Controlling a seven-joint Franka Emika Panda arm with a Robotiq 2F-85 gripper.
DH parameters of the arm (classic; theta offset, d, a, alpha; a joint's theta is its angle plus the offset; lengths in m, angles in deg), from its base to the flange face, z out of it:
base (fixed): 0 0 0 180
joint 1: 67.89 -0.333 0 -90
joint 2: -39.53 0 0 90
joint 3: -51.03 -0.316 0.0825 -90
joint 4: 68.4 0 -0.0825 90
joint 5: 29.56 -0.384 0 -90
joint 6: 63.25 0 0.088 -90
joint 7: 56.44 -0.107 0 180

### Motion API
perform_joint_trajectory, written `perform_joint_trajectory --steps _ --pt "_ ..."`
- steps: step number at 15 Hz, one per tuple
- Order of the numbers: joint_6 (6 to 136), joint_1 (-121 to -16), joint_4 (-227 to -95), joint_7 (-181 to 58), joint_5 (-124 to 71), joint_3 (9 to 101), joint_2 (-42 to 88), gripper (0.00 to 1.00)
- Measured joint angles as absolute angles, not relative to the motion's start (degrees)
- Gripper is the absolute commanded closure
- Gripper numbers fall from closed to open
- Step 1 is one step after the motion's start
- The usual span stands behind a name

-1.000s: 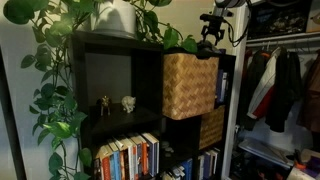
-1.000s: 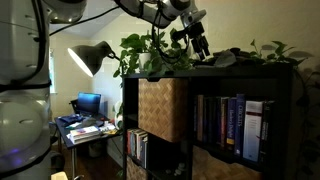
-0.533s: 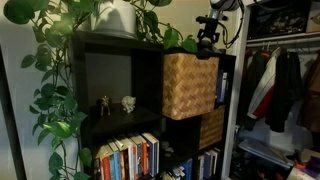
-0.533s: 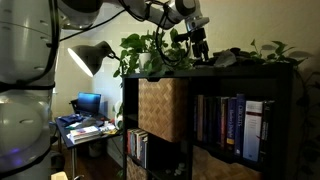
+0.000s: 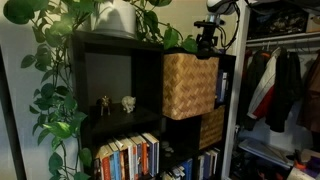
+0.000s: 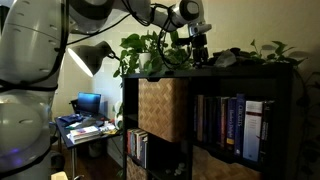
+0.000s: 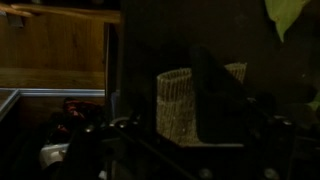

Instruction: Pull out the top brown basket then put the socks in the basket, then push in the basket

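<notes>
Hovering the gripper (image 5: pixel 207 40) at upper right of centre, jaws spread and grasping nothing, just above the shelf (image 5: pixel 110 40) top. Locating the top brown basket (image 5: pixel 190 85) directly below, right of centre, its front jutting slightly past the cubby face. Risking a snag in the plant leaves (image 6: pixel 145 50) just beside the fingers, or a knock on the shelf's top edge while descending. Possibly tilting the basket by tugging one rim corner. Finding open room only in front of the shelf face; being crowded by hanging clothes (image 5: pixel 280 85) at far right and the darker basket (image 5: pixel 212 127) beneath.
</notes>
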State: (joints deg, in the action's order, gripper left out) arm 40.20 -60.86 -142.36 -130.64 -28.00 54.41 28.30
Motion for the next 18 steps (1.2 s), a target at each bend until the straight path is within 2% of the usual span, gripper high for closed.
perform_joint_trajectory --steps 7,9,11,14,18 --pt "37.02 -60.96 -137.64 -128.83 -28.06 54.27 26.33 0.8" --pt "36.17 -61.07 -136.3 -128.33 -27.7 54.21 25.73 0.9" --pt "35.14 -61.18 -134.7 -127.98 -27.13 54.07 24.96 0.95" --pt "33.4 -61.22 -131.89 -126.92 -26.57 53.77 23.75 0.91" --pt "31.31 -61.7 -127.35 -125.87 -25.71 53.24 22.19 0.91"
